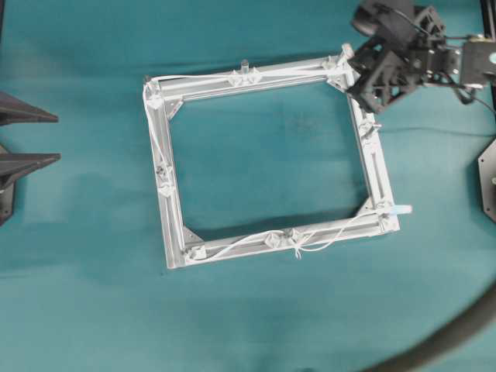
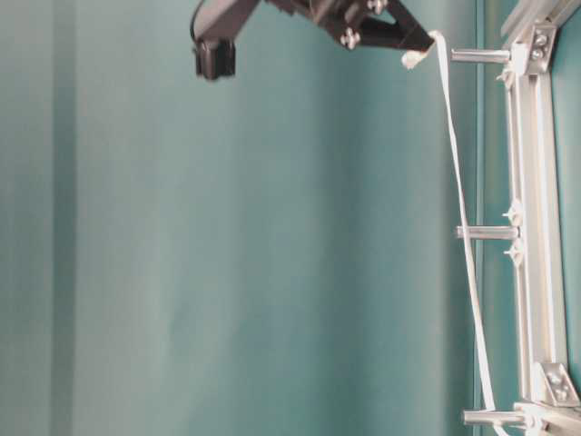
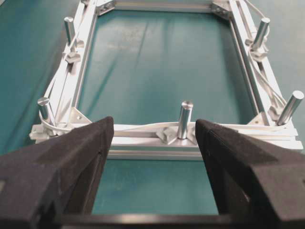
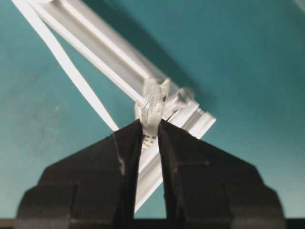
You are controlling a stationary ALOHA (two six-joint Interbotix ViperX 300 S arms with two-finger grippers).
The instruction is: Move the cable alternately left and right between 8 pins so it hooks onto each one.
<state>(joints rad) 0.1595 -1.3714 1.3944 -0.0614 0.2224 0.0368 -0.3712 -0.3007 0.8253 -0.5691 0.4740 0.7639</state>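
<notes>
The rectangular aluminium frame [image 1: 174,232] lies on the teal cloth with the pins on its rails, such as the top-middle pin [image 1: 245,66]. The white cable [image 1: 287,72] runs along the top, left and bottom rails, past a small knot [image 1: 298,250] to a pale blue tip [image 1: 401,209]. My right gripper [image 1: 348,65] hovers at the frame's top right corner, shut on the cable's [image 4: 71,71] clear plug end [image 4: 153,107]. From table level that gripper [image 2: 419,44] holds the cable [image 2: 463,236] up beside a pin [image 2: 481,55]. My left gripper [image 3: 155,138] is open and empty, facing a pin [image 3: 184,119].
A thick dark hose [image 1: 449,341] curves across the bottom right corner. The right arm's black base [image 1: 488,178] stands at the right edge. My left gripper's fingers [image 1: 27,116] sit at the far left edge, well away from the frame.
</notes>
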